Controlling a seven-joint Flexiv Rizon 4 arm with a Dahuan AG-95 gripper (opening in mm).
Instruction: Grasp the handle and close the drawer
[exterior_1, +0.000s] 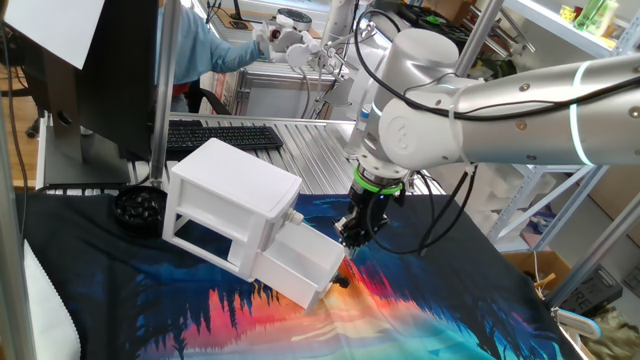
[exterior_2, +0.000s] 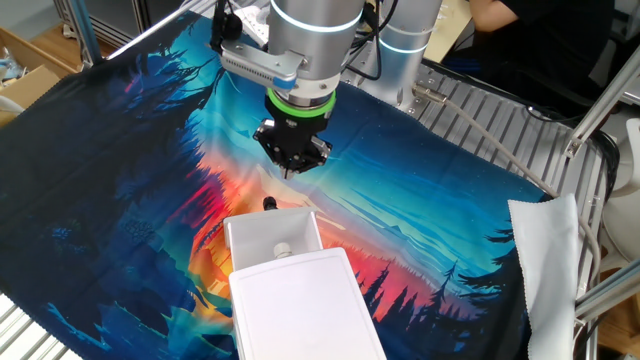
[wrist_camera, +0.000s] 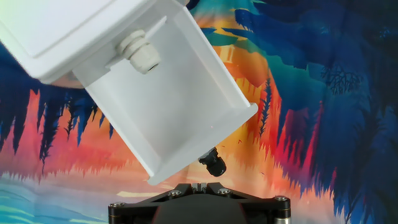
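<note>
Hand view: drawer (wrist_camera: 171, 109) pulled out of white cabinet (wrist_camera: 68, 31), handle (wrist_camera: 214, 164) on its front, just beyond gripper (wrist_camera: 200, 186). Gripper not touching handle; fingers closed. Cabinet sits on printed cloth (exterior_2: 120, 150).

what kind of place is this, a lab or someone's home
Most likely a robotics lab or workshop: a keyboard sits on a slatted aluminium workbench, metal shelving stands behind the robot arm, and a cardboard box lies nearby.
</note>
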